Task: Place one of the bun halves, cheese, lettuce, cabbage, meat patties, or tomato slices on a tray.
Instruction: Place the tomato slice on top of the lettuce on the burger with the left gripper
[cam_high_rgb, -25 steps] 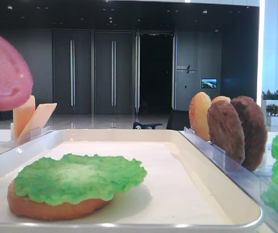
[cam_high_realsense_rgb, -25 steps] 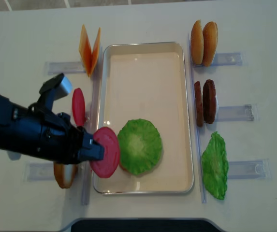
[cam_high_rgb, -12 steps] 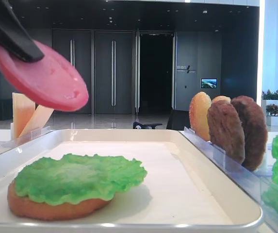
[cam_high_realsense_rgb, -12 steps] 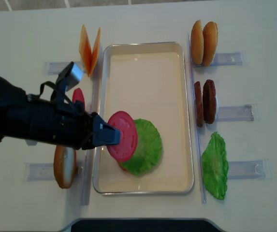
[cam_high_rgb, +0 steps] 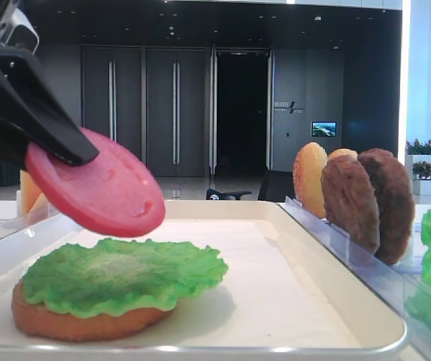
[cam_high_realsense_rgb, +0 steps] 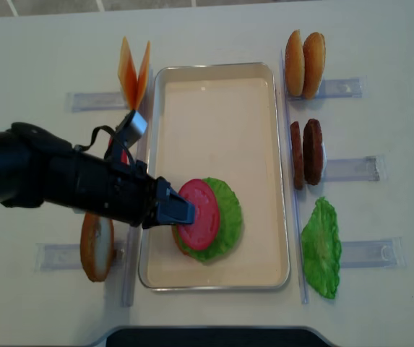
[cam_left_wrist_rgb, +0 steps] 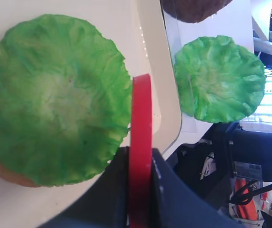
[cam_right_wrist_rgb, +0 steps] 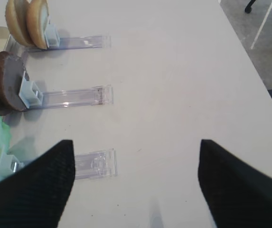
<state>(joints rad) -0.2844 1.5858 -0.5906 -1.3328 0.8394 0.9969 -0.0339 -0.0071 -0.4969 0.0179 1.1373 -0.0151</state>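
Seen from overhead: large white rectangular tray (cam_high_realsense_rgb: 221, 79) mid-table, with a bright green ruffled lettuce leaf (cam_high_realsense_rgb: 225, 213) lying on a tan bun half near its front left part. Over that leaf, the black left gripper (cam_high_realsense_rgb: 181, 213) clamped tight on the edge of a smooth red round tomato slice (cam_high_realsense_rgb: 199, 215), reaching in across the tray's left rim. To the left of the tray: thin pale orange cheese slices (cam_high_realsense_rgb: 134, 72) propped in a V, and one more bun half (cam_high_realsense_rgb: 96, 246) standing by a clear plastic rack (cam_high_realsense_rgb: 62, 255). To the right: two upright bun halves (cam_high_realsense_rgb: 304, 63), two dark brown patties (cam_high_realsense_rgb: 306, 153), a second lettuce leaf (cam_high_realsense_rgb: 322, 247).

From the low side view, what the overhead hides: slice tilted, lifted clear of the leaf, a gap of air between them, lower edge toward the tray's middle.

From the left wrist camera: slice edge-on as a narrow red band pinched between the two dark jaws, leaf spread below.

From the right wrist camera: only the right gripper (cam_right_wrist_rgb: 135, 183), its two black fingers (cam_right_wrist_rgb: 41, 190) spread wide with nothing between, above bare table beside the right-hand racks (cam_right_wrist_rgb: 74, 97).
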